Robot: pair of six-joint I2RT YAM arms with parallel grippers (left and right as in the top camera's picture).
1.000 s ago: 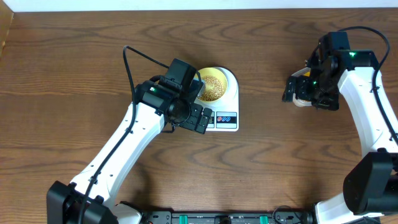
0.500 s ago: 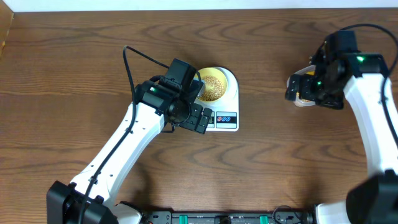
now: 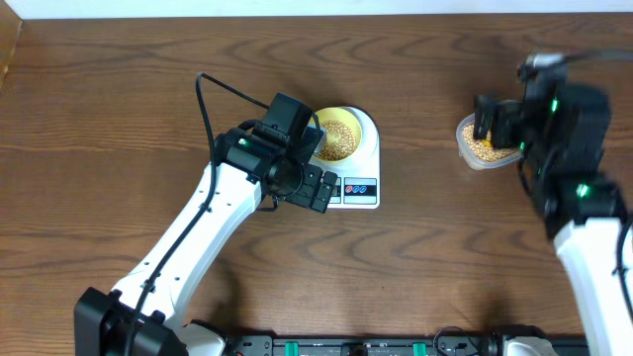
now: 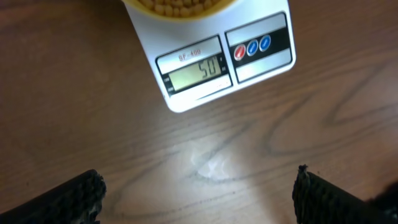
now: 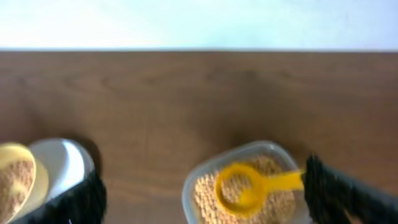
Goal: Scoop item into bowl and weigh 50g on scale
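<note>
The white scale [image 3: 367,150] carries the pale yellow bowl [image 3: 324,116], which holds tan beans [image 3: 337,135]. In the left wrist view the scale [image 4: 261,68] shows 50 on its display, and the bowl's edge [image 4: 180,14] shows at the top. My left gripper [image 3: 315,188] hovers open just in front of the scale, with nothing between its fingers [image 4: 68,199]. My right gripper [image 3: 497,124] hangs open above a clear tub [image 5: 190,186]. More beans [image 5: 208,200] and a yellow scoop [image 5: 239,186] lie in the tub, untouched by the fingers [image 5: 339,193].
The left arm [image 3: 198,242] runs from the near edge up to the scale. The right arm [image 3: 584,208] stands at the right edge. A pale wall borders the table's far side [image 5: 199,25].
The right arm has risen off the tub, uncovering more of the beans. The left arm, scale and bowl have not moved.
</note>
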